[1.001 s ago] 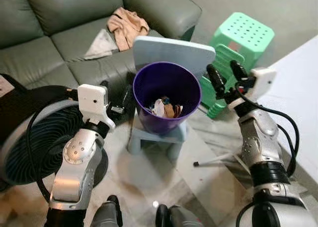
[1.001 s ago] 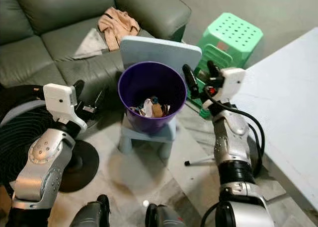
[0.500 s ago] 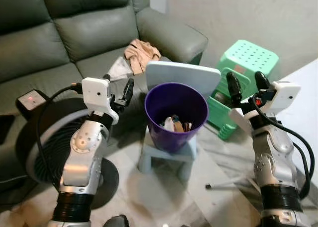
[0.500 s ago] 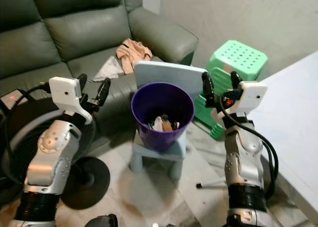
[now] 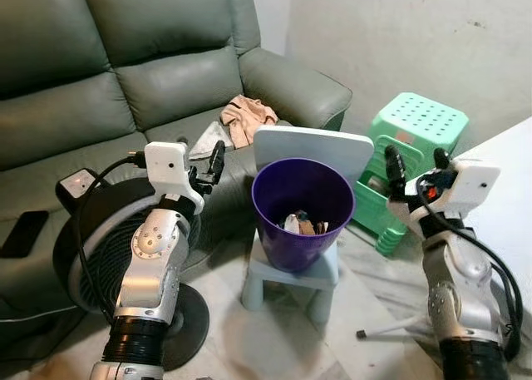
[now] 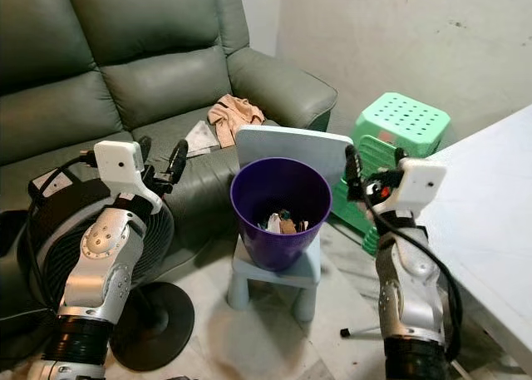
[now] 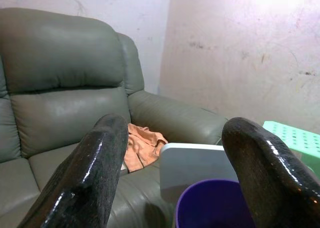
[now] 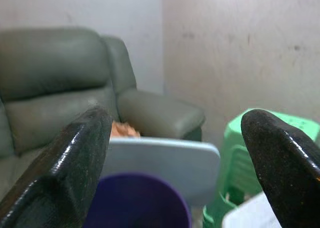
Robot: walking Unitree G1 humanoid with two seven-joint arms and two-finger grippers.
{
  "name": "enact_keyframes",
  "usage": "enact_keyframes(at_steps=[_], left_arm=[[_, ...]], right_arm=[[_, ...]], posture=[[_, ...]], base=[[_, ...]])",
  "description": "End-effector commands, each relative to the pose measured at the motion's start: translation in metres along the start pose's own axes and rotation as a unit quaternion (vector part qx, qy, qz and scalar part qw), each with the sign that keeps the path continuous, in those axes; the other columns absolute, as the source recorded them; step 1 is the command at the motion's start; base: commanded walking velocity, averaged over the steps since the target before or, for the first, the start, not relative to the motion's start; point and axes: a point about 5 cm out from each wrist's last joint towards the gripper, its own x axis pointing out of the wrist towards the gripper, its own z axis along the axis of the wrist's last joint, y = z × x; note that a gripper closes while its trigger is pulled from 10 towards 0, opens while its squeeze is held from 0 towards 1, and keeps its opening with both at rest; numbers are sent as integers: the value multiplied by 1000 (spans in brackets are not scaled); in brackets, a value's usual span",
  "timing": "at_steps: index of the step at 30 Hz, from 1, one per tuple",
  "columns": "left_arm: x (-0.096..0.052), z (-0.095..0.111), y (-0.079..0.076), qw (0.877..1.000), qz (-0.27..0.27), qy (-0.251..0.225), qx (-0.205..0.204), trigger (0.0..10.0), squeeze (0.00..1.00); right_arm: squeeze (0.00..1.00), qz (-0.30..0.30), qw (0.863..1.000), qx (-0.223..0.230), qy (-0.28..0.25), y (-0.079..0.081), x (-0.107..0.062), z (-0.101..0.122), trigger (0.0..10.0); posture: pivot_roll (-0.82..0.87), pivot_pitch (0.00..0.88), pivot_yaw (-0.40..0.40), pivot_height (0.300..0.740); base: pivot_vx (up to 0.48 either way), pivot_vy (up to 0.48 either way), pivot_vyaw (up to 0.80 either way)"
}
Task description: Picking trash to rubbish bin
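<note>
A purple rubbish bin (image 5: 293,245) stands on a small pale blue chair (image 5: 326,273) in front of the sofa. Several bits of trash (image 5: 304,224) lie at its bottom. My left gripper (image 6: 162,154) is held up to the left of the bin, open and empty. Right of the bin, at about rim height, my right gripper (image 5: 414,162) is also open and empty. The left wrist view looks between the open fingers (image 7: 102,153) at the bin's rim (image 7: 210,205) and the chair back (image 7: 192,160). A blurred bin (image 8: 140,203) lies beyond the fingers in the right wrist view.
A grey sofa (image 5: 158,89) carries a peach cloth (image 5: 246,114), a paper (image 5: 209,139) and a black phone (image 5: 23,233). A black floor fan (image 5: 83,255) stands under my left arm. A green stool (image 5: 416,126) and a white table (image 6: 490,205) are on the right.
The whole view has tilted up and drawn back, so more sofa and wall show. Both grippers stay open on either side of the bin, holding nothing.
</note>
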Motion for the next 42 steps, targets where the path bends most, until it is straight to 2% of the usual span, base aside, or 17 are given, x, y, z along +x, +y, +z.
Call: enact_keyframes(at_steps=[1, 7, 10, 23, 31, 42], left_arm=[[2, -1, -1, 1000, 2, 1, 1, 10000, 0], [4, -4, -2, 1000, -3, 4, 0, 10000, 0], [5, -4, -1, 1000, -2, 5, 1, 10000, 0], [3, -2, 7, 1000, 16, 1, 3, 10000, 0], [5, 3, 7, 1000, 21, -11, 2, 10000, 0], [2, -2, 11, 999, 22, 12, 20, 10000, 0]], right_arm=[[0, -3, 1000, -11, 8, -1, -1, 0, 10000], [0, -15, 999, -22, 23, 2, -3, -3, 10000], [0, -15, 999, -13, 34, 4, -3, -5, 10000], [0, -7, 999, -22, 31, 10, 0, -2, 10000], [0, -7, 999, -29, 26, 8, 7, 4, 10000], [0, -10, 999, -30, 33, 10, 2, 0, 10000]], posture=[[-28, 0, -18, 740], [-31, 0, -18, 740], [-29, 0, -22, 740], [-4, 0, -48, 740], [3, 0, -63, 740], [6, 19, -61, 740]], base=[[0, 0, 0], [0, 0, -618], [0, 0, -744], [0, 0, -741], [0, 0, -738], [0, 0, -727]])
